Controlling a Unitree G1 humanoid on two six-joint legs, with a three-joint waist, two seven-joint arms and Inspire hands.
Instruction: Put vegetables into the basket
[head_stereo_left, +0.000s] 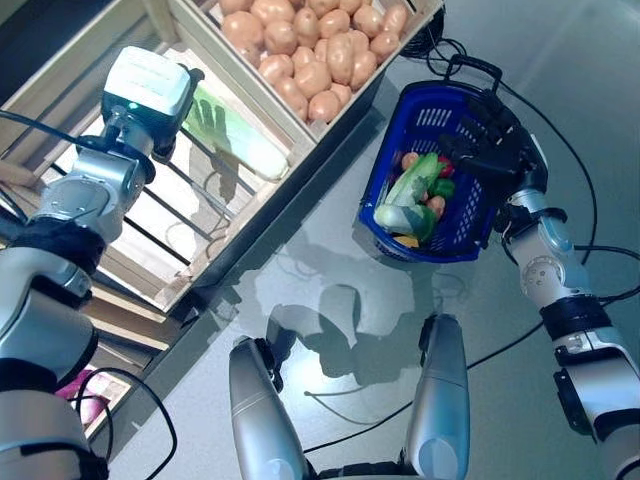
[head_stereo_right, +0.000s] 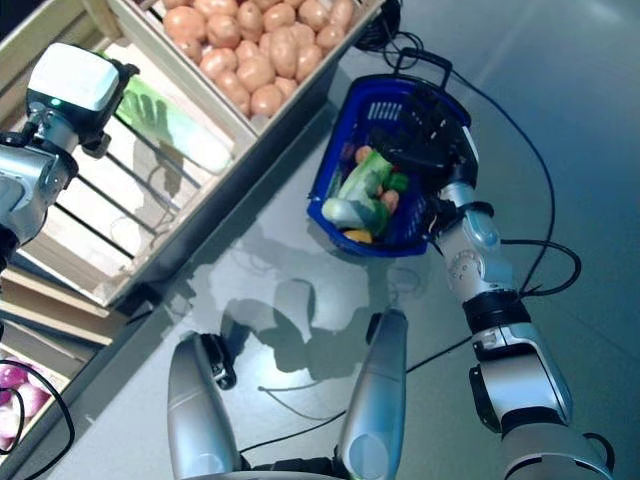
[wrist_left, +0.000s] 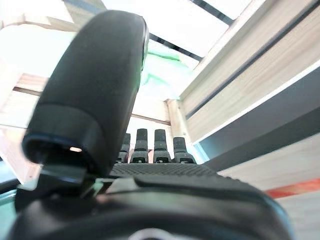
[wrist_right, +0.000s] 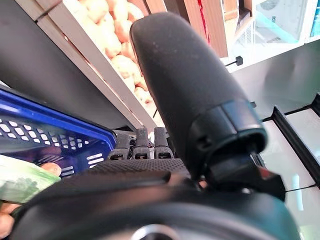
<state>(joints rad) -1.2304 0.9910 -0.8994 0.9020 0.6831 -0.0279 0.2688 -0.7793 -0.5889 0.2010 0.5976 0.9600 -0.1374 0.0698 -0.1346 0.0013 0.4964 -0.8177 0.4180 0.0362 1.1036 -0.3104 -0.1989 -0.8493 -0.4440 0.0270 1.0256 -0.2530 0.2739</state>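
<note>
We note a blue basket (head_stereo_left: 455, 225) on the grey floor (head_stereo_left: 560, 80), at about 2 o'clock from the centre of the left eye view. It holds a pale green leafy vegetable (head_stereo_left: 412, 180) lying lengthwise, a red piece (head_stereo_left: 445, 168), an orange-pink one (head_stereo_left: 410, 160), a potato-coloured one (head_stereo_left: 436, 206) and something yellow (head_stereo_left: 407, 240) at its near end; we cannot name these smaller items with certainty.

The right hand (head_stereo_left: 492, 140) lies over the basket's rim on the 3 o'clock side, fingers extended; its black handle (head_stereo_left: 475, 68) stands at the far end, at 12 o'clock from the hand. In the right wrist view the fingers (wrist_right: 142, 145) reach down just past the blue wall, the thumb raised.

At 10 o'clock, a wooden crate (head_stereo_left: 130, 225) with a slatted bottom holds one long pale green vegetable in clear wrap (head_stereo_left: 240, 140), resting against the wall it shares with the next compartment. The left hand (head_stereo_left: 205, 120) hovers over this vegetable. We see its fingers (wrist_left: 150, 145) extended side by side in the left wrist view, thumb apart from them, nothing between; the green vegetable shows beyond them.

The neighbouring compartment at 12 o'clock is heaped with potatoes (head_stereo_left: 310, 50). At 7 o'clock, red onions (head_stereo_right: 15, 390) show in a lower crate.
</note>
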